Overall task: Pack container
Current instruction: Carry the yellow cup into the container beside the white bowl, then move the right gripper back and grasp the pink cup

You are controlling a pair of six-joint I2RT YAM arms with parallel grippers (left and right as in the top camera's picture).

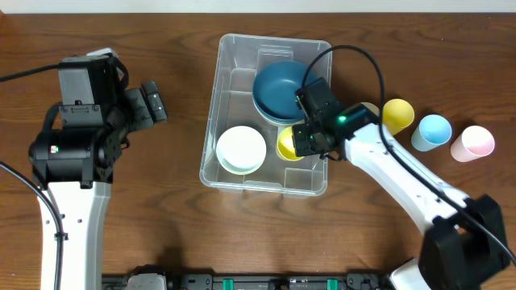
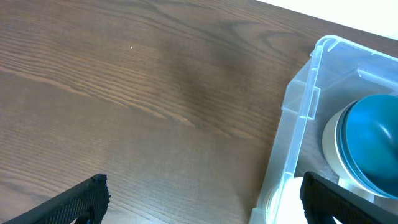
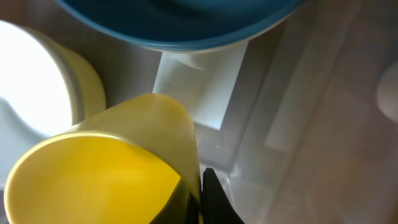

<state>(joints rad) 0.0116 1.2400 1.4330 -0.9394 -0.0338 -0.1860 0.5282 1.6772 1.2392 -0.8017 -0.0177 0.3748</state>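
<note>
My left gripper [image 1: 151,102] hung over bare table [image 1: 161,209] at the 9 o'clock side, jaws spread wide. In its wrist view only the two finger ends poked in at the bottom corners. The container [image 1: 242,89] sat mid-table, at 3 o'clock from that gripper, and that wrist view cut off its far end.

Inside the container, a white bowl [image 1: 241,149] lay at the 7 o'clock corner and a blue bowl [image 1: 278,89] at 1 o'clock, with my right arm hiding the blue bowl's right edge. My right gripper [image 1: 310,137] reached into the 5 o'clock corner, pinched on the wall of the held yellow cup [image 1: 286,143], which was tilted. From the right wrist I saw both dark fingers [image 3: 208,199] against the cup's rim. The cup filled the lower frame and blocked most of the floor, leaving the white label [image 3: 199,87] partly showing below the blue bowl.

Outside, at 3 o'clock, stood a loose yellow cup [image 1: 397,113], a blue cup [image 1: 434,130] and a pink cup [image 1: 473,142]. My arm crossed in front of the loose yellow cup, and a pale sliver beside it was too hidden to make out.
</note>
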